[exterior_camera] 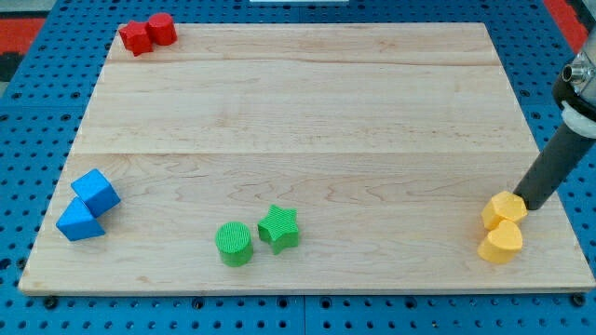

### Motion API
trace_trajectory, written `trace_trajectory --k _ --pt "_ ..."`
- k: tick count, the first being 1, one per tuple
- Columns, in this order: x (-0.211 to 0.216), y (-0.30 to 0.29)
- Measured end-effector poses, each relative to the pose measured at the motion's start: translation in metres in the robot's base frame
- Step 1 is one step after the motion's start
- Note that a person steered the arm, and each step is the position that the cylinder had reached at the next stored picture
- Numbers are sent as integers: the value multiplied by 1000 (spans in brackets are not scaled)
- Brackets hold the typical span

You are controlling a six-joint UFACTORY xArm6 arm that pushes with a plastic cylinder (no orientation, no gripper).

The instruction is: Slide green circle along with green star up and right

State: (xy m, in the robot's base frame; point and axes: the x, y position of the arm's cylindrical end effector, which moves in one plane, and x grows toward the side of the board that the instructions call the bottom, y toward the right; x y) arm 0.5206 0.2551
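The approach is not yet begun: my tip (529, 202), a fingerless bare rod gripping nothing, touches the yellow ridged hexagon block (504, 209), well right of the green ridged circle block (235, 243) and the green ridged star block (278, 228). Next it likely must swing lower-left of that circle.

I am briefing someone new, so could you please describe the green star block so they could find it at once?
Start at the pale wooden board and follow its bottom edge to the only green pair, left of centre. The green star block is the right-hand one, close beside the round green cylinder block; its pointed outline sets it apart.
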Motion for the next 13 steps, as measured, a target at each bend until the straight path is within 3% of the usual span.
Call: trace_trajectory --k 3,4,5,7,9,11,13 --pt "1 -10" --pt "-25 0" --pt "-60 -50" --pt "-76 -305" --pt "-9 -386" --pt "70 -387" --pt "42 -263"
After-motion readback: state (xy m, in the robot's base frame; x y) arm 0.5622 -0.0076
